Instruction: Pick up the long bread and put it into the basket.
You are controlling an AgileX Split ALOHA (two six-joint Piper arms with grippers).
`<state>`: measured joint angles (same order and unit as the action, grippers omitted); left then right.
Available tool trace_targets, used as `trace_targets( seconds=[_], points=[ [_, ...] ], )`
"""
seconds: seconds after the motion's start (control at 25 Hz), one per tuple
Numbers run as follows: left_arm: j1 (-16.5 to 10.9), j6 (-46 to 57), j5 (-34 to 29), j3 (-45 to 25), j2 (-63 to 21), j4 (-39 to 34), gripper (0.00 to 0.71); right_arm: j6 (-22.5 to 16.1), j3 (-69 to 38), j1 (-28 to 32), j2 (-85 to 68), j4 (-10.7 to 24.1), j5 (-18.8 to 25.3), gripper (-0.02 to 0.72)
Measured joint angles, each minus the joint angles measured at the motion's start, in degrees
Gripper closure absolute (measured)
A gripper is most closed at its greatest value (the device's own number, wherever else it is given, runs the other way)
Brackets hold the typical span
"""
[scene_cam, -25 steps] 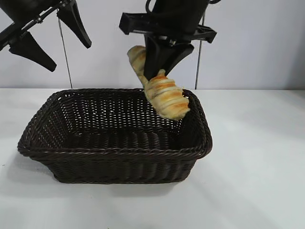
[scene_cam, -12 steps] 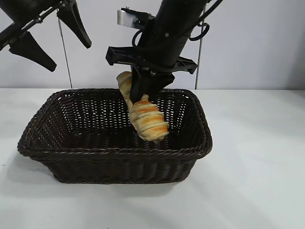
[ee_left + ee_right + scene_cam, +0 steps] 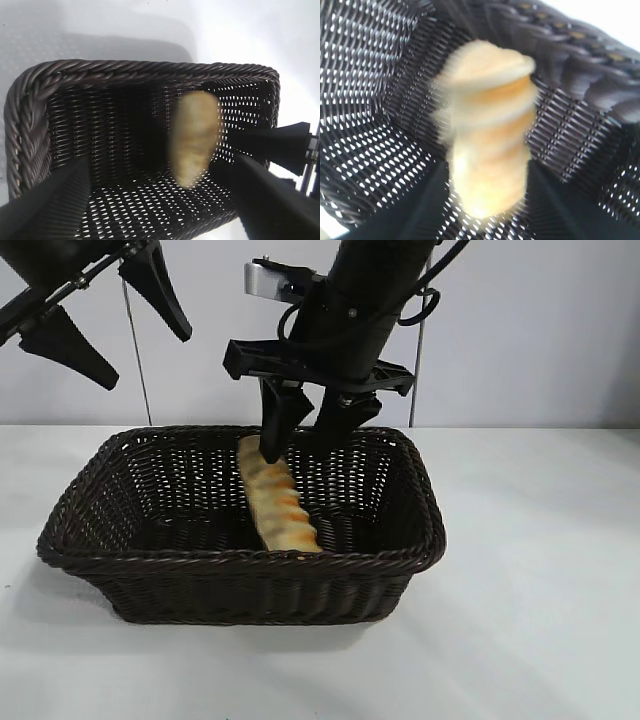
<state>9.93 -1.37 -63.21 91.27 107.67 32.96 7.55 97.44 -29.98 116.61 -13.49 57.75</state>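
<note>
The long bread [image 3: 277, 504] is inside the dark woven basket [image 3: 230, 560], slanting from the back wall towards the front rim and blurred in both wrist views. My right gripper [image 3: 298, 447] hangs just above the bread's far end with its fingers spread and nothing between them. In the right wrist view the long bread [image 3: 487, 130] shows beyond the right gripper [image 3: 487, 222], with a gap on each side to the dark fingers. My left gripper [image 3: 147, 361] stays open, high at the upper left. The left wrist view looks down on the long bread [image 3: 194, 137] in the basket [image 3: 125, 67].
The basket stands on a white table [image 3: 540, 570], with a pale wall behind. The right gripper's fingers [image 3: 270, 145] reach into the basket from one side in the left wrist view. Bare tabletop lies to the right and in front of the basket.
The right gripper came down over the basket and opened. The long bread left its fingers and settled onto the basket floor. The left arm stayed still.
</note>
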Motion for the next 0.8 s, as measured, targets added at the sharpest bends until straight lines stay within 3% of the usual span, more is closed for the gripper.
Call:
trace_targets(
  seconds=[0.2,0.48,0.8],
  points=[
    [0.00,-0.06,0.00,0.00,0.00,0.00,0.145,0.26,0.00,4.08,-3.09,0.23,1.54,0.174],
    [0.00,-0.06,0.00,0.00,0.00,0.00,0.145,1.69,3.29,10.83,-5.67,-2.41,6.41,0.174],
    [0.00,-0.22,0.00,0.00,0.00,0.00,0.145,1.73,10.85,13.05,-5.95,-3.69,10.51,0.174]
  ],
)
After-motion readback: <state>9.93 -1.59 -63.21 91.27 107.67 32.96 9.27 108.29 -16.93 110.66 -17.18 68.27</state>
